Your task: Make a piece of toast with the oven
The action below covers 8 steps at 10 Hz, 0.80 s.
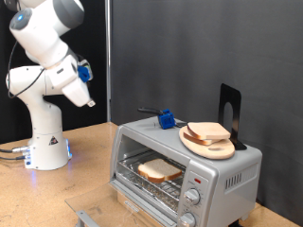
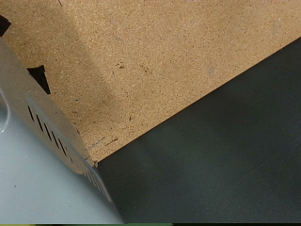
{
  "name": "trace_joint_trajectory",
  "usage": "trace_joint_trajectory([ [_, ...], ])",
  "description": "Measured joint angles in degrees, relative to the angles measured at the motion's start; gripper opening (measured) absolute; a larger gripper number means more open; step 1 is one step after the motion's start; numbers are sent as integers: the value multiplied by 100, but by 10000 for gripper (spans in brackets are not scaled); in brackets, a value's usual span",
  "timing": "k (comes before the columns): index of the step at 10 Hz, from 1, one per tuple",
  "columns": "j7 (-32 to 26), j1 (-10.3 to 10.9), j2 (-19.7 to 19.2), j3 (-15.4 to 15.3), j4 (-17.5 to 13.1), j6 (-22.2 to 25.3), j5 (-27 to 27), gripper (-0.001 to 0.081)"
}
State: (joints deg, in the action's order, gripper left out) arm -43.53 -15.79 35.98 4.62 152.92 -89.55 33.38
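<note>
The silver-grey oven stands at the exterior view's lower right with its glass door folded down. One piece of toast, pale with a tan crust, lies flat on the wire rack inside. More bread slices rest on a round wooden plate on the oven's roof. My gripper hangs in the air to the left of the oven and above it, touching nothing and holding nothing. In the wrist view a grey vented corner of the oven shows over the wooden table.
A blue-handled tool and a black stand sit on the oven roof. The robot's white base stands on the table at the left. Dark panels close off the back. Two knobs are on the oven's front.
</note>
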Motion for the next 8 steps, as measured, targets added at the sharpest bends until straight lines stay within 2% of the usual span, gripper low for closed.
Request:
trace_joint_trajectory([
  [2, -27, 0, 97, -34, 115, -317, 229, 808],
  [3, 336, -54, 169, -4, 236, -419, 655, 808],
  [6, 800, -482, 541, 216, 801, -1187, 1757, 808],
  [7, 943, -633, 701, 259, 919, -1294, 1948, 808],
  [8, 893, -618, 673, 242, 869, -1199, 1837, 808],
])
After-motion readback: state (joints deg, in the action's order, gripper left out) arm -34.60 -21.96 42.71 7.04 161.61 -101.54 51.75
